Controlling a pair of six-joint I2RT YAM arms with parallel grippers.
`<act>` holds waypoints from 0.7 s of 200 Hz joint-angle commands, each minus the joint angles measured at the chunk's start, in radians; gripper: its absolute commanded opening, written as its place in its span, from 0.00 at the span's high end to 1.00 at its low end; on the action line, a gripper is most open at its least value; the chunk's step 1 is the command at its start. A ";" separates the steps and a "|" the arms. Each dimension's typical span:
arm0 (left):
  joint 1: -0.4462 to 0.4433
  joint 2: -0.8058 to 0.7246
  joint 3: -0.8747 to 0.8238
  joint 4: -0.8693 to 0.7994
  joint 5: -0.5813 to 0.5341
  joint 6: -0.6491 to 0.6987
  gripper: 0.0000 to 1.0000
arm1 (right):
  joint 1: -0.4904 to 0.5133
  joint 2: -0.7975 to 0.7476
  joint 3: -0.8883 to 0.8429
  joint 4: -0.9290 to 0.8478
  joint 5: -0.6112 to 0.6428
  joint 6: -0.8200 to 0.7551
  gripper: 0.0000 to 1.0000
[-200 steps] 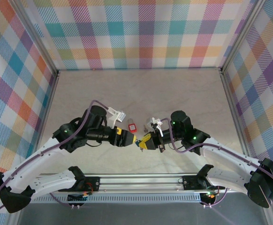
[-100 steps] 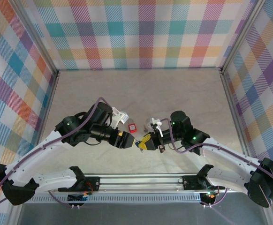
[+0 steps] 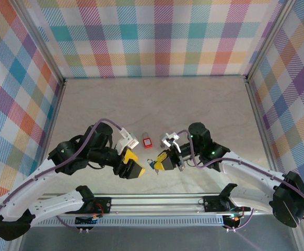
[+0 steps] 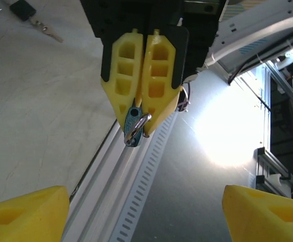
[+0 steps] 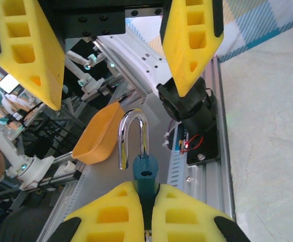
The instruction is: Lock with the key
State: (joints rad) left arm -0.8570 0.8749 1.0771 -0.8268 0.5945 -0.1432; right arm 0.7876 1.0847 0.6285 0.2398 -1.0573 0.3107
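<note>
Padlock [image 5: 145,174], blue with its shackle open, is clenched in your right gripper [image 5: 146,190] near the table's front edge. Your left gripper [image 3: 132,163] gapes empty. Key [image 4: 23,10] lies on the table. Pushing it in could twist the thinly held padlock loose.

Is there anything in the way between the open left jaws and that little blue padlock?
Nothing visible does. The padlock sits pinched in the right jaws, and the left wrist view looks straight at it across an open gap between the left jaws.
</note>
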 commanded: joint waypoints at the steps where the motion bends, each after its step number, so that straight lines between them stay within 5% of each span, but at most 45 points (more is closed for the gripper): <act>1: -0.012 0.010 -0.027 0.073 0.058 0.045 0.20 | 0.013 0.016 0.014 0.033 -0.086 0.011 1.00; 51: -0.007 0.119 -0.037 0.226 0.114 0.061 0.27 | 0.020 0.050 0.039 -0.001 -0.089 -0.014 1.00; 140: 0.003 0.102 -0.051 0.181 0.167 0.084 0.34 | 0.020 0.029 0.038 -0.003 -0.098 -0.012 1.00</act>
State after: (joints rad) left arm -0.8566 0.9955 1.0409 -0.6521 0.7128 -0.0811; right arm 0.8009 1.1351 0.6380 0.2165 -1.1099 0.3065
